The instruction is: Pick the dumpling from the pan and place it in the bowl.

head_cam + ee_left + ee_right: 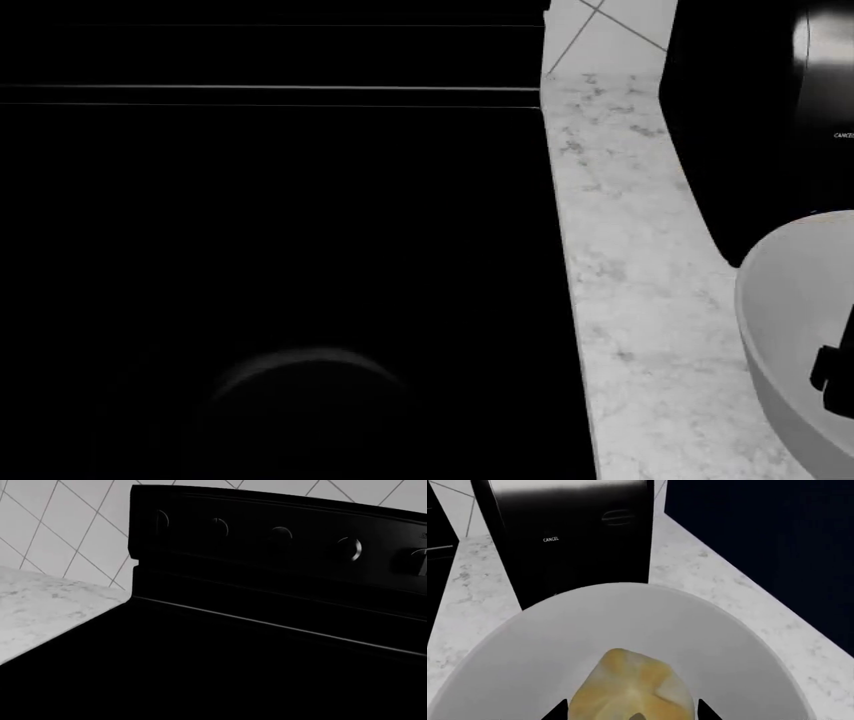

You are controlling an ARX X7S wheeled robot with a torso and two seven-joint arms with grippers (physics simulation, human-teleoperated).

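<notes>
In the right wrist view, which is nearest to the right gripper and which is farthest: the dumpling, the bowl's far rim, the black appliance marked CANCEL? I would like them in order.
1. The dumpling, directly between the right gripper's fingertips, over the bowl.
2. The bowl's far rim, beyond the dumpling.
3. The black appliance marked CANCEL, standing on the marble counter behind the bowl.

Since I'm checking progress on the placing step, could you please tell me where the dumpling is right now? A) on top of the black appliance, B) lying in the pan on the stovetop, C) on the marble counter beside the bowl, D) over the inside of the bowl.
D: the right wrist view shows the dumpling against the bowl's pale interior.
</notes>
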